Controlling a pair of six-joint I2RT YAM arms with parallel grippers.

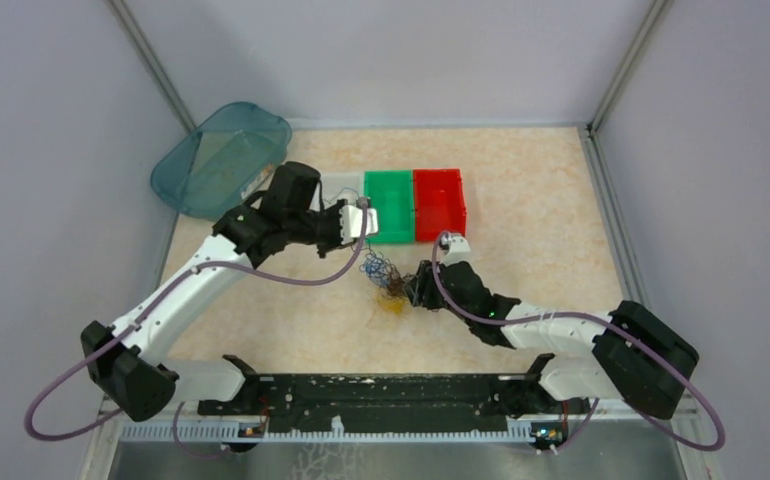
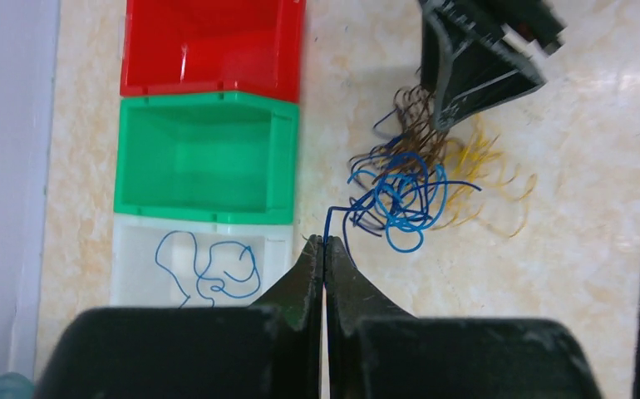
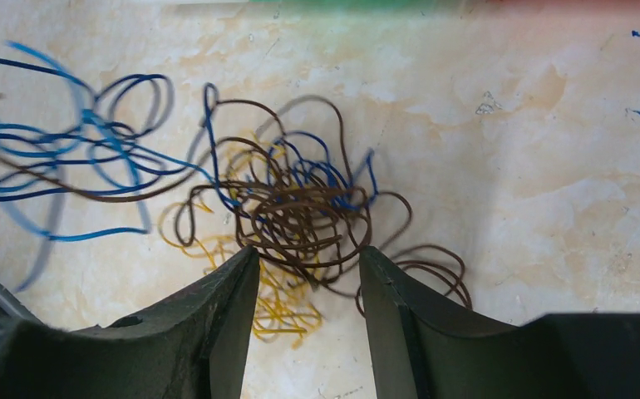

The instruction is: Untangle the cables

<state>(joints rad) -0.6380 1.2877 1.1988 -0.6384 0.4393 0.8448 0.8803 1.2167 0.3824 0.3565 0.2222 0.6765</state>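
Observation:
The cables (image 1: 385, 281) lie in one tangle of blue, yellow and brown strands on the table in front of the bins. My left gripper (image 2: 324, 241) is shut on one blue strand (image 2: 330, 214) that runs up from the tips into the tangle (image 2: 404, 187); in the top view it (image 1: 365, 236) hangs just above the tangle. My right gripper (image 3: 308, 253) is open, its jaws straddling the brown bundle (image 3: 300, 216), with yellow strands (image 3: 288, 312) between and under the fingers. It shows in the top view (image 1: 417, 289) at the tangle's right side.
A white bin (image 2: 134, 249) holding one loose blue strand (image 2: 209, 268), a green bin (image 2: 200, 204) and a red bin (image 2: 209, 83) stand in a row behind the tangle. A teal translucent lid (image 1: 223, 158) lies at the back left. Walls close in the sides.

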